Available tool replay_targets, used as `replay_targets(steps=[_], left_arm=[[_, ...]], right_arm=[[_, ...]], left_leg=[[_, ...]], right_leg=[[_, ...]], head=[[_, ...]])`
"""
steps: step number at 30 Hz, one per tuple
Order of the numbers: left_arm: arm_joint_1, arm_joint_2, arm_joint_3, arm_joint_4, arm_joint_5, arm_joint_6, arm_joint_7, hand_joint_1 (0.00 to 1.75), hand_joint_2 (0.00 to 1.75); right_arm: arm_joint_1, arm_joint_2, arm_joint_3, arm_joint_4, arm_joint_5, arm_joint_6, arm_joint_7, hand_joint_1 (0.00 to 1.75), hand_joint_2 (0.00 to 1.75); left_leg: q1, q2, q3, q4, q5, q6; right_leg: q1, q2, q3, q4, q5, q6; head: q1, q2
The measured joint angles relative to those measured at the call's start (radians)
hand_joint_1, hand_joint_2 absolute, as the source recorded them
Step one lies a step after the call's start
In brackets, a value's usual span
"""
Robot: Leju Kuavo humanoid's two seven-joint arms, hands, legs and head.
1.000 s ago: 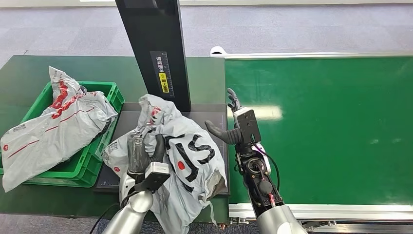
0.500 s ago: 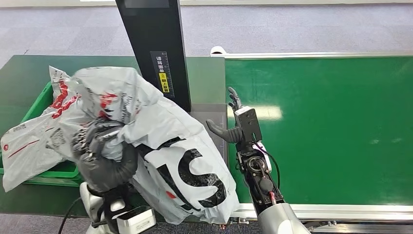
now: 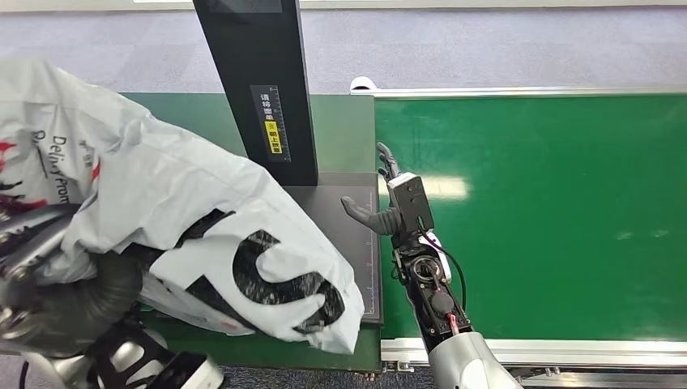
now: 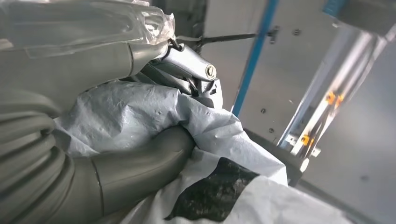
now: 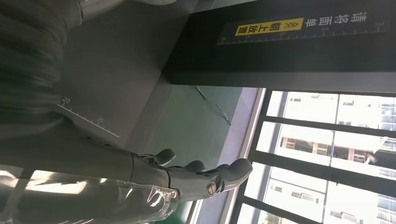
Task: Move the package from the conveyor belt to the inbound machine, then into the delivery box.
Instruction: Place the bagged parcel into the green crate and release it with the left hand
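My left hand (image 3: 57, 279) grips the package (image 3: 186, 219), a crumpled grey-white plastic bag with big black letters, and holds it high at the left, close to the camera. In the left wrist view the thumb (image 4: 135, 168) and fingers (image 4: 187, 65) clamp a fold of the bag (image 4: 140, 107). The lifted bag hangs above the left part of the inbound machine's dark plate (image 3: 344, 235), below its black post (image 3: 251, 81). My right hand (image 3: 381, 207) is open with fingers spread at the plate's right edge, and it holds nothing in the right wrist view (image 5: 187, 175).
The green conveyor belt (image 3: 526, 219) lies bare on the right, with a silver rail (image 3: 567, 350) along its near edge. The post carries a yellow label (image 5: 268, 29) and the plate (image 5: 116, 84) has a printed scale. The lifted bag hides whatever lies at the far left.
My left hand has raised the package off the plate, up and to the left toward the camera, so it now covers the green crate and the bag in it. The right hand has barely moved.
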Motion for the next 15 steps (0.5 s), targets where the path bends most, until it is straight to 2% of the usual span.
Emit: replay_targets(steps=[2,5,9,13,15], left_arm=[[-0.053,-0.001,0.096,0.063,-0.064,0.0,0.007,1.75,1.75],[-0.157,0.004,0.281,0.212,-0.129,-0.001,0.08,1.75,1.75],[-0.288,0.058,0.5,0.442,-0.189,-0.001,0.216,1.75,1.75],[-0.386,0.14,0.61,0.651,-0.259,0.0,0.343,1.75,1.75],[-0.44,0.193,0.623,0.766,-0.314,-0.001,0.465,1.75,1.75]], right_arm=[[0.001,0.004,0.0,0.001,0.006,-0.001,-0.001,0.0,1.75],[0.003,0.008,0.001,0.004,0.011,-0.007,-0.002,0.0,1.75],[0.004,0.012,0.003,0.011,0.012,-0.011,-0.005,0.0,1.75],[0.002,0.015,0.004,0.021,0.011,-0.011,-0.009,0.0,1.75],[0.001,0.017,0.006,0.023,0.01,-0.011,-0.01,0.0,1.75]], left_leg=[[0.0,0.0,0.0,0.0,0.0,0.0],[0.0,0.001,0.001,0.0,0.002,-0.002],[0.0,0.003,0.001,0.0,0.003,-0.002],[0.001,0.003,-0.001,0.0,0.003,-0.002],[0.001,0.003,-0.001,0.0,0.003,-0.002]], right_leg=[[0.0,0.0,0.0,0.0,0.0,-0.001],[0.0,0.001,0.0,0.001,0.001,-0.002],[0.001,0.003,-0.001,0.003,0.002,-0.002],[0.001,0.003,-0.003,0.003,0.002,-0.002],[0.001,0.003,-0.003,0.003,0.002,-0.002]], head=[[0.0,0.0],[0.0,0.0],[0.0,0.0],[0.0,0.0],[0.0,0.0]])
